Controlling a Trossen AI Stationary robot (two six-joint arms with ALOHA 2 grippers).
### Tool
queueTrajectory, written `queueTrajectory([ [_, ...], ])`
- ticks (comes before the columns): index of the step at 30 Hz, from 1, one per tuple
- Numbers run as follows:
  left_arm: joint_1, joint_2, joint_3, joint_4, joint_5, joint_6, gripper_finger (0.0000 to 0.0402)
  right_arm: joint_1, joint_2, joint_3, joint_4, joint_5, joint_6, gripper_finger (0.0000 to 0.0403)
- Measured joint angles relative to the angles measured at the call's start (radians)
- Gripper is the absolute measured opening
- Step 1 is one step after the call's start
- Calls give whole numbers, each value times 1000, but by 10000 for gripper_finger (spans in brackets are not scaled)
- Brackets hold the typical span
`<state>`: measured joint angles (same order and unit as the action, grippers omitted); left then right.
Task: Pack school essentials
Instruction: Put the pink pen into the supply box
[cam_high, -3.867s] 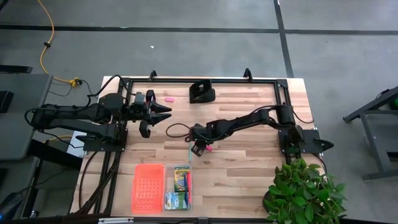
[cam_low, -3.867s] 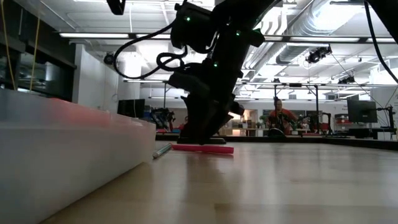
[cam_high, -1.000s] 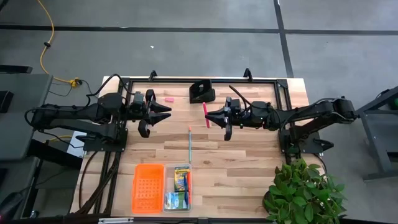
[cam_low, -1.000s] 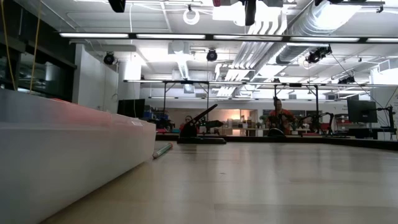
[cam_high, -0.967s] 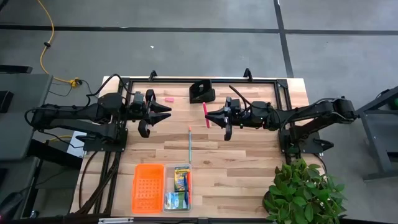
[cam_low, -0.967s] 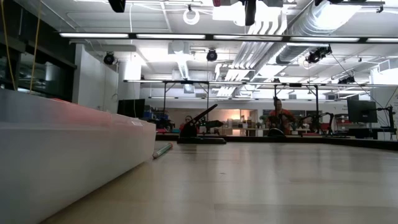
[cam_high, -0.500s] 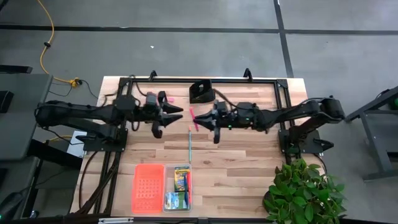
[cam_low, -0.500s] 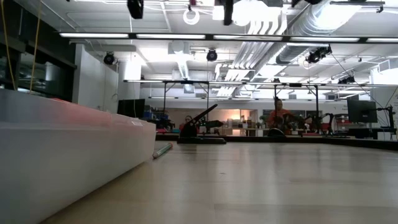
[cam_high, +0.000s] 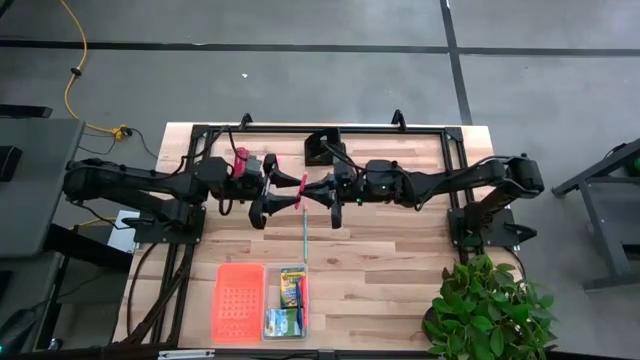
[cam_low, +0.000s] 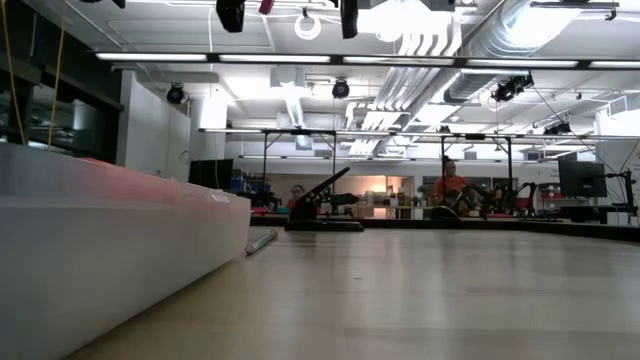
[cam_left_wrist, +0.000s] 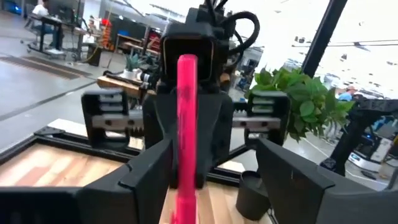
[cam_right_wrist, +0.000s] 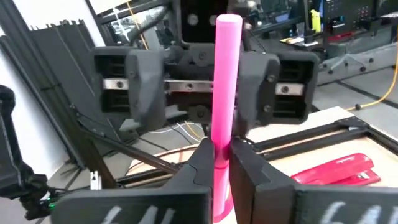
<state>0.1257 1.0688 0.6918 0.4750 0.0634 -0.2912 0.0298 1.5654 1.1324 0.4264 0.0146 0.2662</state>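
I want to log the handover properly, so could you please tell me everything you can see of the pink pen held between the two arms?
The thin pink pen is a plain, smooth round stick, plastic by its look, with a flat end. It hangs in the air above the wooden table, near the middle. The right gripper is shut on its lower part, pinching it between its fingers. The left gripper faces it with its fingers spread on either side of the pen, not gripping it.

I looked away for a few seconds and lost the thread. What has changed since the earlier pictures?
The right gripper lifted the pink pen off the table and carried it left. The left gripper came to meet it and opened around it. The blue pencil, bin and orange lid stayed put.
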Motion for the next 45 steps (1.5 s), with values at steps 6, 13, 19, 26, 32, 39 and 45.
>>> queueTrajectory([
  [6, 0, -2, 0, 1, 11, 1, 223, -4, 0, 0, -34, -23, 43, 5],
  [13, -1, 42, 9, -8, 6, -22, 223, -3, 0, 0, -34, -53, 48, 5],
  [19, -1, 81, 45, -6, 4, -20, 223, -3, 0, -1, -48, -53, 48, 5],
  [26, 0, 80, 47, -6, 4, -5, 193, -3, 0, -1, -50, -53, 47, 5],
  [32, 0, 80, 47, -6, -2, 6, 114, -3, 0, -1, -50, -53, 47, 4],
  [39, -2, 79, 47, -7, -32, 6, 28, -3, 0, -2, -50, -52, 43, 5],
  [45, -2, 79, 47, -7, -22, 6, 20, -3, 0, -2, -49, -53, 48, 20],
])
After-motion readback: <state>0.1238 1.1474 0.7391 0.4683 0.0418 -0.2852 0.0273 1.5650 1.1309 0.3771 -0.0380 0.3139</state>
